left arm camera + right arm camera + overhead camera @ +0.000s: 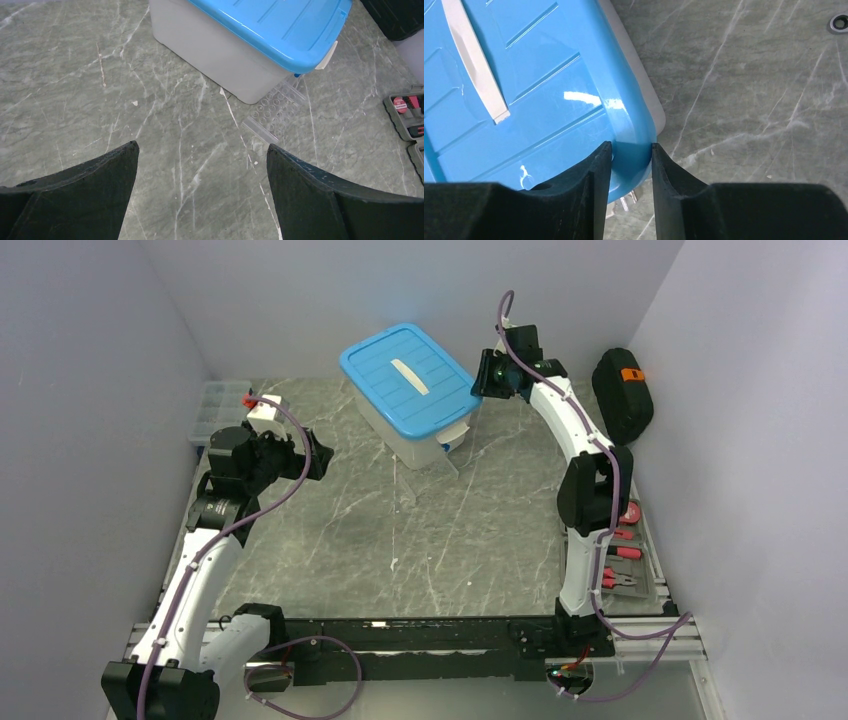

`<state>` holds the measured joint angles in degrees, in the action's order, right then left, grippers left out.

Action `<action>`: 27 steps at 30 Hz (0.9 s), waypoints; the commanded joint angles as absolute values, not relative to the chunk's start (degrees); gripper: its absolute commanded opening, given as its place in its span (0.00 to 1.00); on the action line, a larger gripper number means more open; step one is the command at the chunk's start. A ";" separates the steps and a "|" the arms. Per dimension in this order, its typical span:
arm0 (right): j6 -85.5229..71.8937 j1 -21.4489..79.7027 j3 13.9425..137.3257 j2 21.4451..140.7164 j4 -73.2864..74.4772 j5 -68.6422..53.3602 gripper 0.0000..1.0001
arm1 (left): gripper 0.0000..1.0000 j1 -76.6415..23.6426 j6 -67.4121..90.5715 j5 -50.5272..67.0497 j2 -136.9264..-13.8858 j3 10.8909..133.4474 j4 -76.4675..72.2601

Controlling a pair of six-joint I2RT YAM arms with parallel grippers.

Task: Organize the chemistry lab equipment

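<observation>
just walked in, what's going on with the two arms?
The right gripper has its fingers either side of the corner rim of the blue lid, seemingly pinching it. The lid sits on the grey bin. The left gripper hovers open over the table, facing the clear tube rack beside the bin.

place: robot lab cell | seen: bare grey walls point(80, 360), marble-look table point(420, 550)

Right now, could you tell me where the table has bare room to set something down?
The widest bare patch of table runs from the bin and rack forward to the near edge. A smaller one sits between the clear organiser box and the bin. It is crowded on the right, by the tool tray and case.
</observation>
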<state>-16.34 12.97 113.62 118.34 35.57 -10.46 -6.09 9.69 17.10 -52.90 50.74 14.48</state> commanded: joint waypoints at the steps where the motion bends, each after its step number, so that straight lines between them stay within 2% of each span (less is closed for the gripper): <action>1: -17.48 13.30 110.49 115.09 36.87 -7.32 0.31 | 0.99 -6.33 9.07 17.67 -51.88 51.59 12.84; 7: -18.76 13.31 110.46 116.01 36.52 -7.73 0.30 | 0.99 -6.33 9.05 17.62 -51.86 51.59 12.84; 12: -18.49 13.36 109.86 115.21 35.66 -6.74 0.41 | 0.99 -6.33 8.93 17.49 -51.86 51.65 13.07; 15: -17.92 13.32 109.79 114.52 35.32 -6.55 0.50 | 0.99 -6.33 8.92 17.50 -51.79 51.63 13.04; 21: -18.24 12.90 107.26 111.70 31.63 -6.91 0.80 | 0.99 -6.33 8.84 17.40 -51.77 51.57 13.09; 25: -18.99 12.73 102.69 107.90 27.91 -6.90 0.97 | 0.99 -6.33 8.81 17.32 -51.85 51.58 13.03; 27: -19.82 12.72 98.10 104.89 24.61 -7.36 1.00 | 0.99 -6.33 8.80 17.31 -52.03 51.52 12.99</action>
<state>-18.94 13.06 103.50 112.31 30.85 -7.68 -6.09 9.69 17.08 -52.90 50.74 14.50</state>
